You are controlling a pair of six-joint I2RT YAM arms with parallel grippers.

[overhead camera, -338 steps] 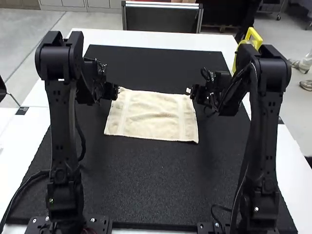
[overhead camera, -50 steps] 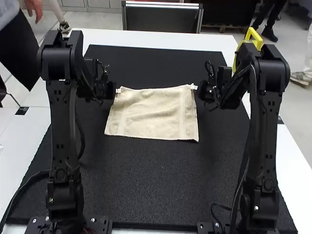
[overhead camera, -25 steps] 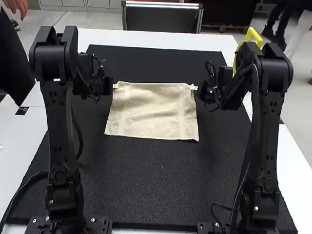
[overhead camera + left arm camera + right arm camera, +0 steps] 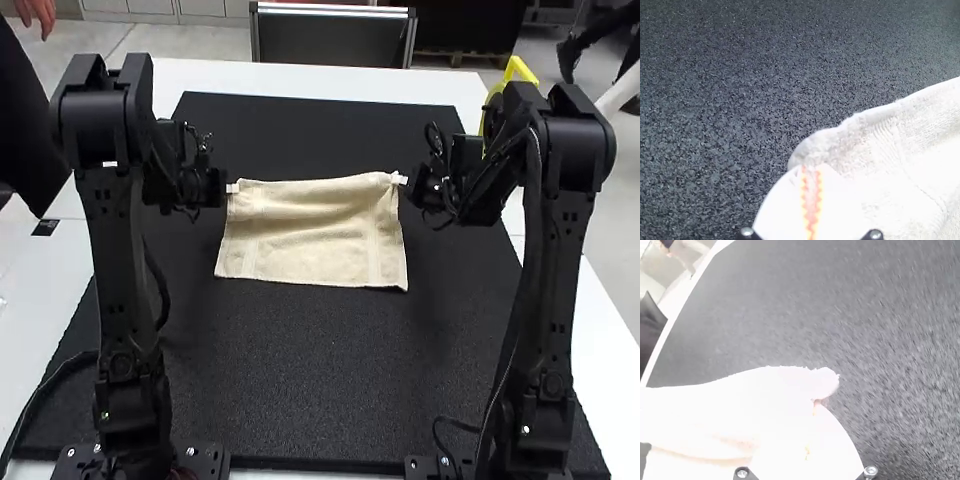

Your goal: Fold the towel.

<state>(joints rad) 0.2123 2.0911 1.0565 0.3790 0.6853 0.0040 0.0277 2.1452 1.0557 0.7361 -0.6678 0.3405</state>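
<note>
Your left hand (image 4: 231, 188) grasps the towel (image 4: 312, 240) at its ten o'clock corner, your right hand (image 4: 402, 180) at two o'clock; its six o'clock edge lies on the black mat (image 4: 300, 370).

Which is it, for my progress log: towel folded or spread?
Spread: the towel shows as one broad sheet, near edge on the mat, far corners in the left gripper and right gripper.
</note>
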